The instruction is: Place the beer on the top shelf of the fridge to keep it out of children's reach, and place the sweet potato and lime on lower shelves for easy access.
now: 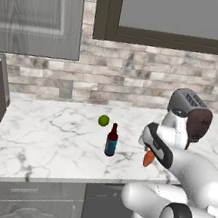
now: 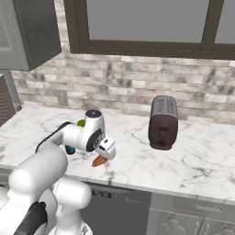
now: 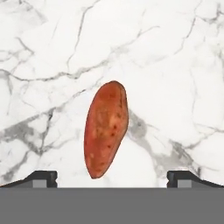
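The sweet potato [image 3: 106, 128] lies flat on the white marble surface [image 3: 175, 65], and nothing touches it. In the hand view it sits between the two dark fingertips [image 3: 41, 178] of the claw [image 3: 112, 179], a little closer to the left one, with its long axis pointing away from the camera and leaning slightly to the right. The claw is wide open and holds nothing; its tips stand well apart on both sides of the tuber, and it hangs just above it. In the left base view the sweet potato [image 1: 148, 158] shows as an orange tip under the hand of the arm; in the right base view it [image 2: 98, 160] also peeks out below the hand.

To the left of it on the same surface stands the beer [image 1: 111, 140], upright. The lime [image 1: 103, 120] rests just behind the bottle, nearer to the brick wall [image 1: 138, 70]. Further right, near the wall, stands a dark toaster [image 2: 163, 122].
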{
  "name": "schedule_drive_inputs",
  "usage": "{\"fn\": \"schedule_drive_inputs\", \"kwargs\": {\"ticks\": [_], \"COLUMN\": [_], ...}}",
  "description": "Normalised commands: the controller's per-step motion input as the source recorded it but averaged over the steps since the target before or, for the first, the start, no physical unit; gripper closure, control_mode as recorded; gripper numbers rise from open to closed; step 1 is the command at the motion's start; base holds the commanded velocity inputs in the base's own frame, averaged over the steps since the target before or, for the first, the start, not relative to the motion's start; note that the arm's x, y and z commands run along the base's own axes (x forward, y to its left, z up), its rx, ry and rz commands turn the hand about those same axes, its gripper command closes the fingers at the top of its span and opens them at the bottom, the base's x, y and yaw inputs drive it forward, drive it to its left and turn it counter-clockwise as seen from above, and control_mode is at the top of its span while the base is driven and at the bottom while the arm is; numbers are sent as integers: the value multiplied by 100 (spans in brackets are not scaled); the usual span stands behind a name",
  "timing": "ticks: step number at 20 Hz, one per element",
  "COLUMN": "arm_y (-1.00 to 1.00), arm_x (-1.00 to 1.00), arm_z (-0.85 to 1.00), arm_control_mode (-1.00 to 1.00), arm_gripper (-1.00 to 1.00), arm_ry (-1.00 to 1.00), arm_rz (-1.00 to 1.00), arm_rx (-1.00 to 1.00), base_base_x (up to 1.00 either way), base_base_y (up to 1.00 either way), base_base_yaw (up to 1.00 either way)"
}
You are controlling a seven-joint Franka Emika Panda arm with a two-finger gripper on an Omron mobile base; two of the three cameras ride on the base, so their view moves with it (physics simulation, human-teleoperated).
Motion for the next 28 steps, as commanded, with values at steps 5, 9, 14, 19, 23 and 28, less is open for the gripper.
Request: {"fn": "schedule_drive_inputs", "kwargs": {"ticks": [5,9,14,19,23,28], "arm_y": [0,0,0,0,0,0], "arm_x": [11,6,5,8,10,10], "arm_z": [-34,-36,-29,-19,-14,-14], "arm_control_mode": [-100,-100,-100,-100,-100,-100], "arm_gripper": [-100,-100,-100,-100,-100,-100], "arm_ry": [0,0,0,0,0,0], "arm_rz": [0,0,0,0,0,0], "arm_rx": [0,0,0,0,0,0], "base_base_x": [0,0,0,0,0,0], "base_base_y": [0,0,0,0,0,0], "base_base_yaw": [0,0,0,0,0,0]}}
